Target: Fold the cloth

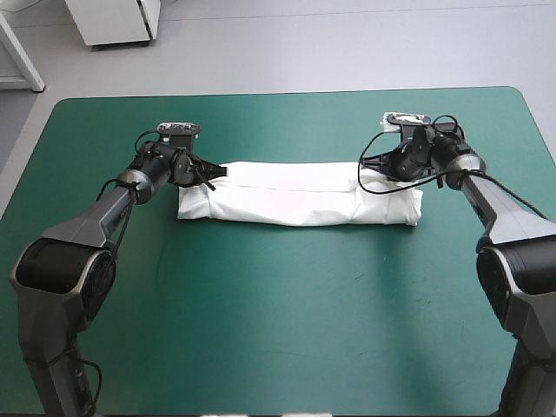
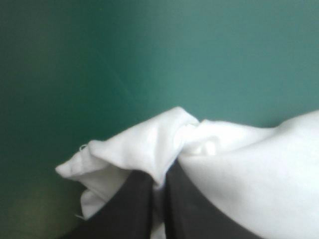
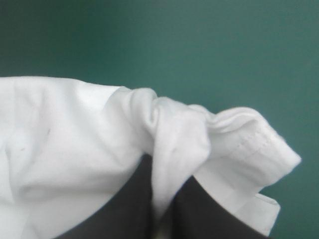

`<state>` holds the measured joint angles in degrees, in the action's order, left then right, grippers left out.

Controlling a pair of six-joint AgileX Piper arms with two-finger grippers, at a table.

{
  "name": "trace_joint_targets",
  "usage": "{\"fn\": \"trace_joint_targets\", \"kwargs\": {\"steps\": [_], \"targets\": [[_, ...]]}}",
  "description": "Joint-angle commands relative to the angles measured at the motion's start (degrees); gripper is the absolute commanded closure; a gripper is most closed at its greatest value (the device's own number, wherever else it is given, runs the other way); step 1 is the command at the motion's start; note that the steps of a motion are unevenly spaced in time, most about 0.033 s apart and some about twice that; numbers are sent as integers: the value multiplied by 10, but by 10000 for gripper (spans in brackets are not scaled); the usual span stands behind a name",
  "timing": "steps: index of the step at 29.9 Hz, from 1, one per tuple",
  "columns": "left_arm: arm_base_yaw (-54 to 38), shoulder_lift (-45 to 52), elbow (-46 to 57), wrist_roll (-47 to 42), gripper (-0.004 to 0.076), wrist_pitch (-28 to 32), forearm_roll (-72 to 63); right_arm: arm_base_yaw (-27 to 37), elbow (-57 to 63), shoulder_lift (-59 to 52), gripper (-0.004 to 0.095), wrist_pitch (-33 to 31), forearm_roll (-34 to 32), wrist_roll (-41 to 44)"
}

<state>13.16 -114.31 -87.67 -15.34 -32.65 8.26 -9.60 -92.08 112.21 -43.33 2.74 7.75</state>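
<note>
The white T-shirt lies folded into a long narrow band across the middle of the teal-green table. My left gripper is at the band's far left corner, shut on the T-shirt. In the left wrist view its black fingers pinch a bunched fold of the T-shirt between them. My right gripper is at the far right corner, shut on the T-shirt. The right wrist view has a hemmed edge of the T-shirt gathered between the black fingers.
Bare teal-green cover stretches in front of the T-shirt to the near edge, and more lies behind it up to the far edge. A white cabinet stands on the floor beyond the table.
</note>
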Motion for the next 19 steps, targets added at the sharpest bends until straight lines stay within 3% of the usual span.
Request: {"fn": "trace_joint_targets", "kwargs": {"steps": [1,5,7,10,14,19], "targets": [[1,38,-17,35,603,-5,-37,3,-31,-32,659,-7,4,-10],[1,52,-18,78,414,-23,-70,3,-61,-32,348,-62,6,-10],[1,64,-20,82,312,-39,-71,3,-80,-36,282,-90,6,-15],[1,85,-30,82,248,-71,-67,3,-103,-51,319,-101,3,-16],[1,121,-47,82,249,-88,-59,3,-126,-76,448,-104,0,-27],[3,171,-52,165,276,-92,-139,3,-127,-109,565,-164,0,-40]]}}
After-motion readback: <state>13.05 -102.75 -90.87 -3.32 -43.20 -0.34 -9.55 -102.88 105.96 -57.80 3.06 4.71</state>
